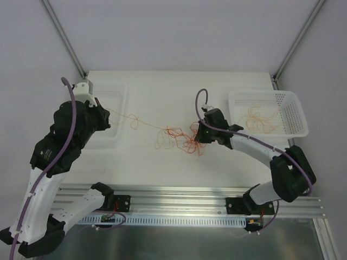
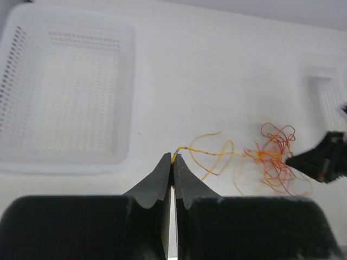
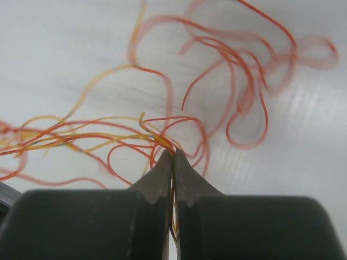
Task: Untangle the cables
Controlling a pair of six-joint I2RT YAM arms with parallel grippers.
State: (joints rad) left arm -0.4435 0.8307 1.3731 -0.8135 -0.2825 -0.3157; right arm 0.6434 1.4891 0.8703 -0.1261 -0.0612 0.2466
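Cables (image 1: 181, 140) lie tangled at centre of desk (image 1: 141, 168), btwn both arms. Left jaws clenched on yellow strand (image 2: 206, 153); right jaws clenched on cables at tangle's edge. Best approach imo: pull apart slowly & low, w/o tightening knots.

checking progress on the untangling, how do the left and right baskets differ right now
The left basket holds no strands that show, while the right basket has a few yellow-orange cables lying in it. In the top view the left basket is partly covered by the left arm; the right basket shows whole. Both are white, perforated and rectangular.
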